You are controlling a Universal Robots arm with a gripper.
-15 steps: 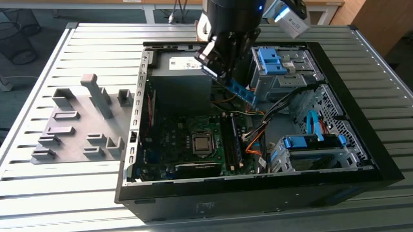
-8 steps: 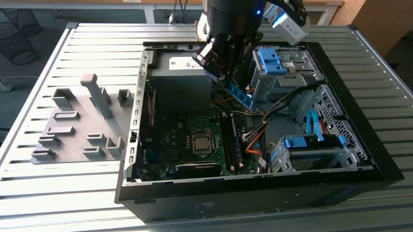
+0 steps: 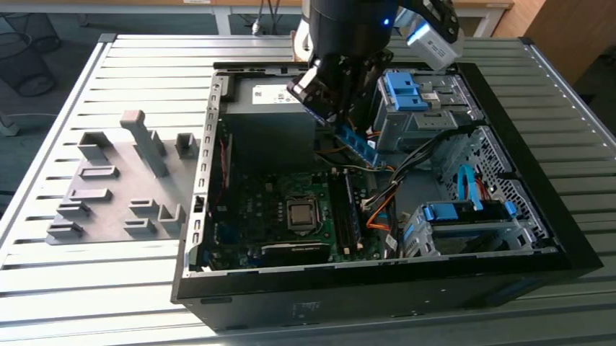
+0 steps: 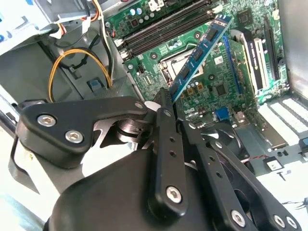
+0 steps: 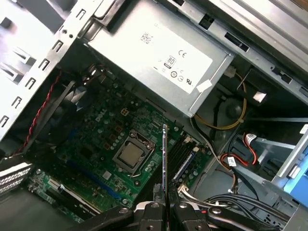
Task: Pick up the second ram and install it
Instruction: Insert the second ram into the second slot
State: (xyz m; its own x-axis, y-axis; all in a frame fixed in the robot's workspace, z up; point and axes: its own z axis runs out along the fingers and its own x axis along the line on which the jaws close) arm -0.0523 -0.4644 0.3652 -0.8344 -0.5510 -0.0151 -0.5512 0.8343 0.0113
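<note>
The second ram (image 3: 359, 145), a thin blue-green strip with chips, hangs tilted inside the open computer case (image 3: 539, 245), above the motherboard (image 3: 260, 209). My gripper (image 3: 339, 122) is shut on its upper end. In the second wrist view the ram (image 4: 201, 54) sticks out from the gripper (image 4: 166, 102) over the board, beside the black memory slots (image 4: 163, 25). Seen edge-on in the first wrist view, the ram (image 5: 164, 154) rises from the gripper (image 5: 165, 204) close to the slots (image 5: 183, 151), still apart from them.
A grey plate with holder blocks (image 3: 115, 180) lies at the exterior view's left of the case. Inside stand the power supply (image 3: 270, 94), the processor socket (image 3: 301, 213), blue drive cages (image 3: 414, 94) and loose orange and black cables (image 3: 385, 209).
</note>
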